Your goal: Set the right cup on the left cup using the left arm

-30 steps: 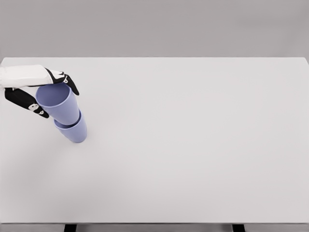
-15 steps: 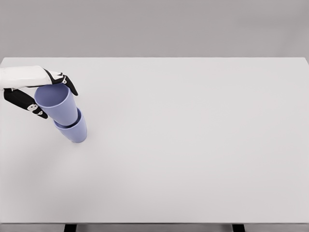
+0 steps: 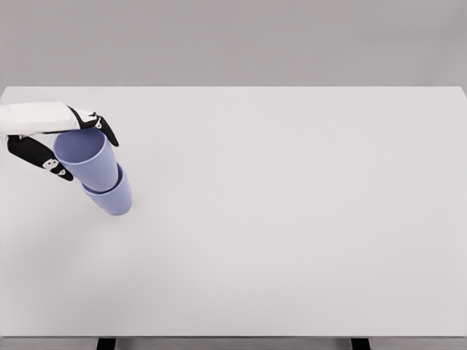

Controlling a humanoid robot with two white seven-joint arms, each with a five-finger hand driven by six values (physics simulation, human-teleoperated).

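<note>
We find the lower cup [image 3: 113,198] standing on the desk [image 3: 292,219] near its left edge, the upper cup [image 3: 87,157] nested in it, tilted. The left hand [image 3: 62,138] reaches in level, fingers [image 3: 106,130] and thumb curled around the upper cup's rim.

Lavender-blue cups [image 3: 98,171], pale grey table [image 3: 292,219], white-and-black left hand [image 3: 62,135].

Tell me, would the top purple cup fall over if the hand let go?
Probably not: the top cup sits nested inside the bottom cup. The stack looks tilted, so a nudge might tip it. The left hand grips its rim, suggesting a stiff, light cup.
</note>
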